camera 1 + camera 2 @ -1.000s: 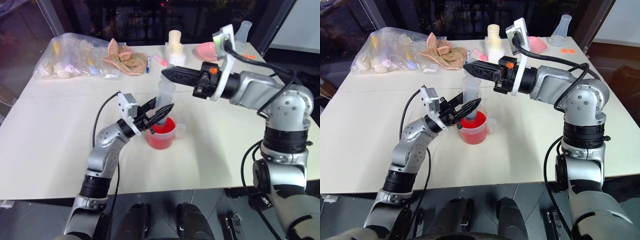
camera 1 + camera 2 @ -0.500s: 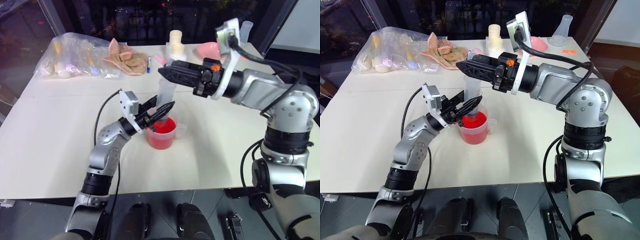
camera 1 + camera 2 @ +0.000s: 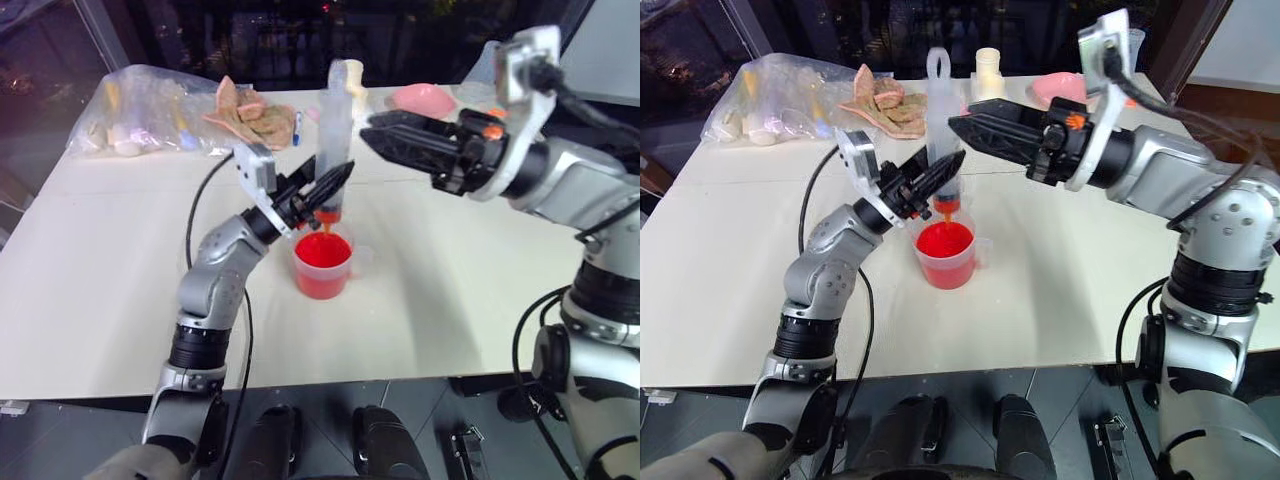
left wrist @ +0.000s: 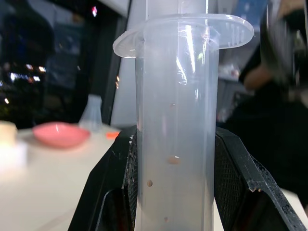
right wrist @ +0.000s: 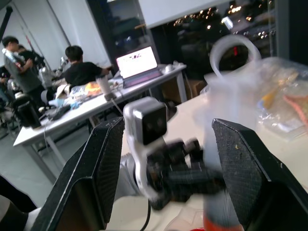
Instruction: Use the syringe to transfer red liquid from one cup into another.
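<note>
Syringe (image 3: 940, 130) stands straight up in the air, right over the cup with the handle (image 3: 946, 253). Its little orange tip hangs just above the red liquid (image 3: 944, 240) and does not touch it. The left hand (image 3: 930, 185) has its two black fingers squeezed on the low part of the clear tube, one on each side. In the left wrist view the tube (image 4: 175, 125) sits tight between the black fingers (image 4: 120, 192). A ring is at the top of the long push rod, just above the tube.

The right hand (image 3: 970, 128) is up in the air just beside the push rod, pointing at it from the side. Its fingers are spread apart and hold nothing.

The cup sits on the pale desk (image 3: 1060, 290), near the middle. Far back on the desk are a clear bag (image 3: 770, 100), a crumpled cloth (image 3: 885, 100), a pink bowl (image 3: 1060, 88) and a small cream bottle (image 3: 987, 68).
</note>
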